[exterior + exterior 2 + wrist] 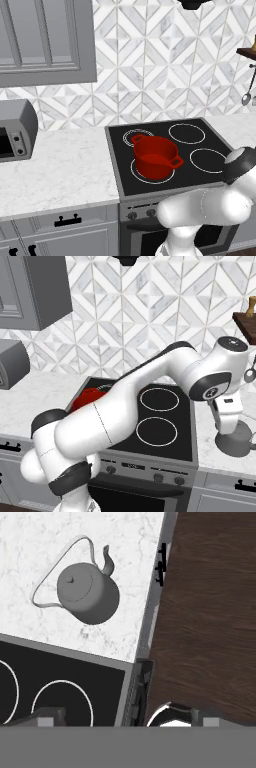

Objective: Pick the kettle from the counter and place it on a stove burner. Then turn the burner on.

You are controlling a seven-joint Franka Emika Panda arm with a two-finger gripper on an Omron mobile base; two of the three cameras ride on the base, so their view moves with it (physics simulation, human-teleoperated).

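Observation:
The small grey kettle point(87, 594) stands upright on the white marble counter point(30, 542) to the right of the stove, its spout toward the counter's front edge. In the hand view the kettle point(236, 444) sits off to the side of my hand. My gripper point(127, 718) hangs higher than it, open, fingertips point(47, 717) wide apart and holding nothing; in the right base view the gripper point(228, 430) is in front of the kettle, not yet over its top. The nearest single-ring stove burner point(62, 704) is free; it is also the front right stove burner point(156, 432) in the right base view.
A red two-handled pot point(155, 156) occupies the front left burner. The rear right burner point(186, 133) is bare. Stove knobs point(132, 468) line the front panel. A toaster oven point(15, 130) stands far left. A wooden shelf point(247, 321) hangs above the kettle's corner.

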